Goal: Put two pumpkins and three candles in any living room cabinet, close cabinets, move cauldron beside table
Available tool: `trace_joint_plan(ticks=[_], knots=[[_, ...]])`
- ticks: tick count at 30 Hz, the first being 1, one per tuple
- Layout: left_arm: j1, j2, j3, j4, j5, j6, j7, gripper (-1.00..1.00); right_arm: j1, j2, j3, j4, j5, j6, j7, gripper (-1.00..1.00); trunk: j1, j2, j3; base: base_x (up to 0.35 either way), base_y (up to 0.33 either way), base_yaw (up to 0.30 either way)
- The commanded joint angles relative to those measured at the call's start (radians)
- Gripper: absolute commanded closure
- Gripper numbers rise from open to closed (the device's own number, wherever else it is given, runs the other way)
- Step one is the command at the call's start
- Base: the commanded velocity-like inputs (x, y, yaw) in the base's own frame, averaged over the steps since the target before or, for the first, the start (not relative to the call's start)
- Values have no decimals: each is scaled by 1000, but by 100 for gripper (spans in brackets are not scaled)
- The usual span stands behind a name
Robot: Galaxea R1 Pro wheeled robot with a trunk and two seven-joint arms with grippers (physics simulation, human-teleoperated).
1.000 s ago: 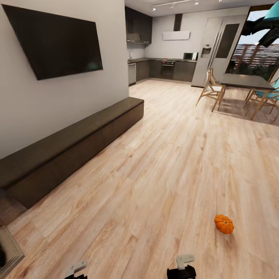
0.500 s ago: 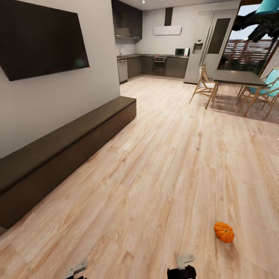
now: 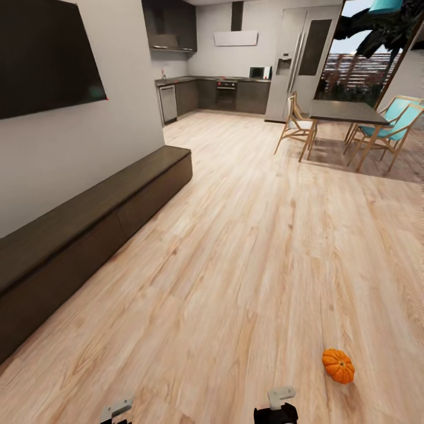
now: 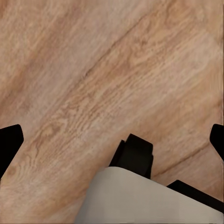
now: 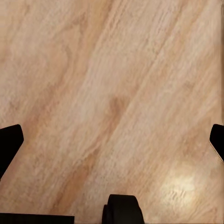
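both claws are spread wide with nothing in them: in the left wrist view the left gripper [image 4: 112, 140] shows dark fingertips [image 4: 9, 142] at the two sides of the picture with bare floor [image 4: 107, 70] between, and the right gripper [image 5: 112, 142] looks the same over plain boards. from the head i catch just the tops of both arms at the lower edge.

nearest thing i care about is one pumpkin [image 3: 338, 365], sitting on the floor just ahead and to my right, apart from everything else. i'd judge it light, hard-skinned and round, so likely to roll or squirt out of a pinch. i'd take it across its widest part, fingers coming down from above, and squeeze gently.

the cabinet [image 3: 88, 227] runs along the wall on my left under the television [image 3: 47, 59], its drawer fronts flush as far as i can tell; its near end is cut off by the picture edge. far off, a dining table [image 3: 344, 111] with chairs [image 3: 297, 123] and a kitchen, too small to read for detail. i can't pick out the pumpkin's stem.
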Motion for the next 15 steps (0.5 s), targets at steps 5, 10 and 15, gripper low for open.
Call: trace_joint_plan(ticks=[5, 10, 15], knots=[[0, 0, 0, 0, 0, 0, 0, -100, 0, 0, 0, 0, 0, 0, 0, -100, 0, 0, -7, 330, 0, -135], [0, 0, 0, 0, -1, 0, 0, -100, 0, -1, 0, 0, 0, 1, 0, -100, 0, 0, -14, 330, 0, -135], [0, 0, 0, 0, -1, 0, 0, -100, 0, -1, 0, 0, 0, 0, 0, -100, 0, 0, -21, 330, 0, -135]])
